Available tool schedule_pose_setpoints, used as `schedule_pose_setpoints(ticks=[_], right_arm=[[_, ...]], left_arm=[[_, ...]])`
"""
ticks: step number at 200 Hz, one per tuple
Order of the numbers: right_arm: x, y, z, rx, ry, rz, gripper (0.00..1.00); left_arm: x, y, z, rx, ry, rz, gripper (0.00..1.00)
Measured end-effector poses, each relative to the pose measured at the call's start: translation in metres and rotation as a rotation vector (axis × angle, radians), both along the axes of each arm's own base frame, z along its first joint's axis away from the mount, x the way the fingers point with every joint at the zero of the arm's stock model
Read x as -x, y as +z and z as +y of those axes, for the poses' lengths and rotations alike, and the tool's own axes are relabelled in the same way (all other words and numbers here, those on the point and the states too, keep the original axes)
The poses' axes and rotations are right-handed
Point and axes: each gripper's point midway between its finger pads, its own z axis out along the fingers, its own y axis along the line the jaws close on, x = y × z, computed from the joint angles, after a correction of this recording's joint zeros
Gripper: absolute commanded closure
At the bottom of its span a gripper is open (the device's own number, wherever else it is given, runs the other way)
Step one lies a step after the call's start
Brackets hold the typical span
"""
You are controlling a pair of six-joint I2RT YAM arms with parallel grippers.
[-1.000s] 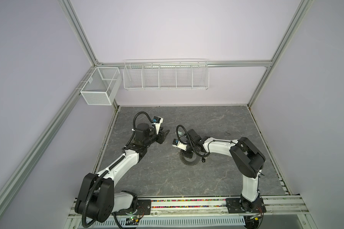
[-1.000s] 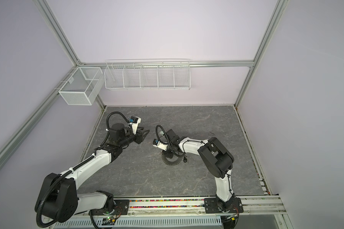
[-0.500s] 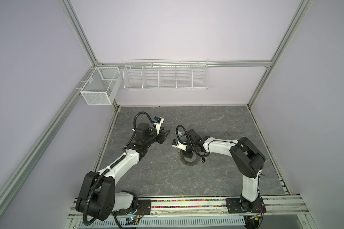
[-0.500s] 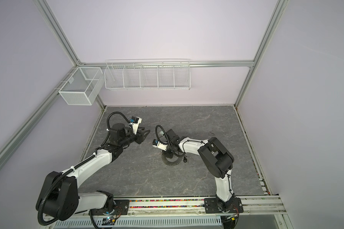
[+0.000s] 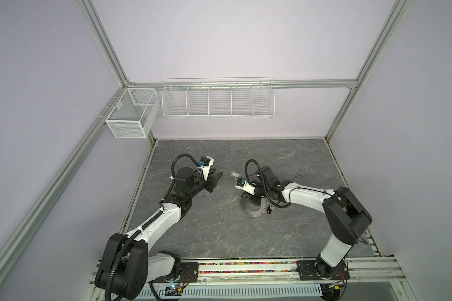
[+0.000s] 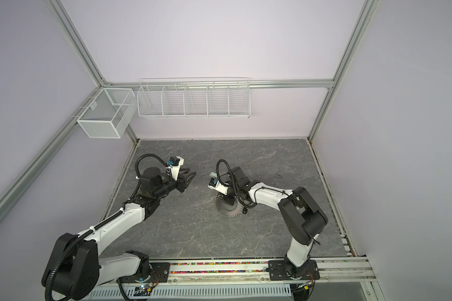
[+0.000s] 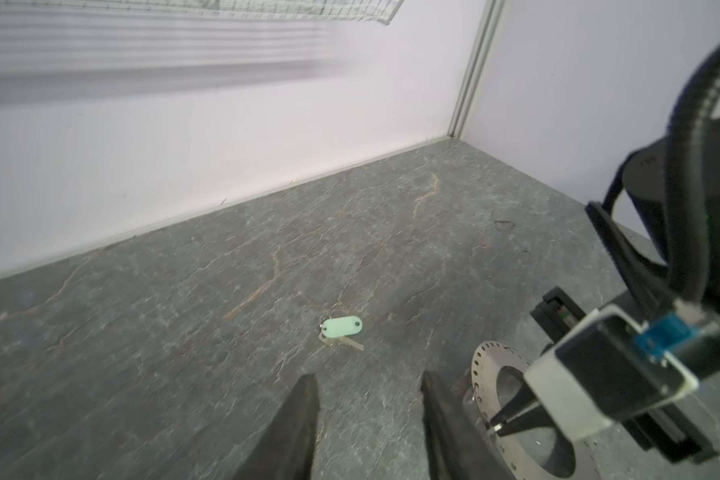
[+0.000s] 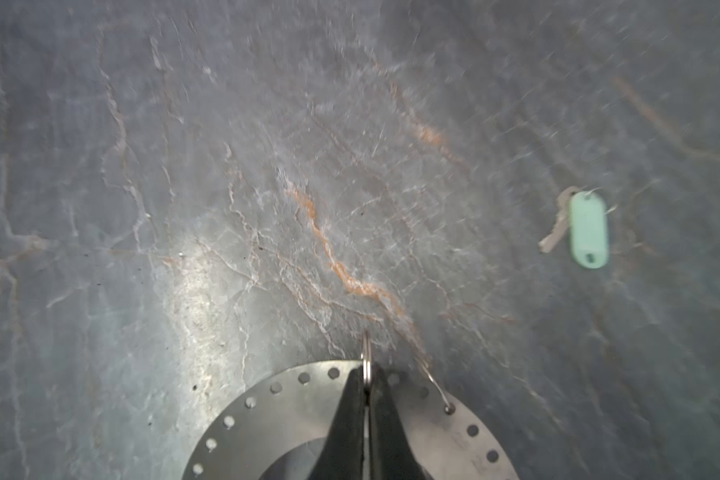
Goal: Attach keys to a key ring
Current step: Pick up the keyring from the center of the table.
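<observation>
Currently: right arm pinches a rim loop, left arm hangs open

Grey veined table (image 5: pixel 219 234) covers the cell floor. A long wire rack (image 5: pixel 218 100) hangs on the back wall. A small mesh basket (image 5: pixel 131 114) hangs beside it at the corner. Both sit well above the work.

Left arm (image 5: pixel 167 216) reaches in low from the front rail. Left gripper (image 7: pixel 368 376) hovers over bare table with its jaws parted and nothing between them. Right arm (image 5: pixel 308 199) folds in from the opposite side. Right gripper (image 8: pixel 366 376) is pressed closed on an upright wire loop (image 8: pixel 366 353) at the rim of the key ring (image 8: pixel 267 419).

The key ring is tilted, its rim raised by the right gripper, roughly mid-table. In both top views the right arm's wrist camera (image 5: pixel 242 182) and black cable (image 5: pixel 248 166) hang over it, hiding the closed jaws and part of the disc.

Green-tagged key (image 7: pixel 341 326) lies flat between the two grippers. It is apart from the ring, toward the back wall, and only bare table separates it from the left gripper. In a top view the cable loop partly covers the tag.

Black-tagged key (image 5: pixel 268 209) sits just beside the ring's rim, under the right arm. It is too small to tell whether it is joined to the ring.

Second loop (image 8: pixel 433 382) hangs from a rim hole, next to the pinched one.
</observation>
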Motion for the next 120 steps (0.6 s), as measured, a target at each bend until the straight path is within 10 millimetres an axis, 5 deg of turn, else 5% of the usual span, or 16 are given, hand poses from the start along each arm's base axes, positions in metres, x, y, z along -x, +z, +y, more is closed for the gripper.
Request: schedule_pose_setpoints(ticks=[51, 120], right_arm=[[0.014, 0.063, -0.008, -0.096, 0.109, -0.220, 0.93], [0.036, 0.068, -0.025, -0.075, 0.210, -0.401, 0.93]], left_arm=[[0.050, 0.014, -0.036, -0.106, -0.242, -0.210, 0.71], [0.087, 0.011, -0.046, -0.272, -0.362, -0.445, 0.71]])
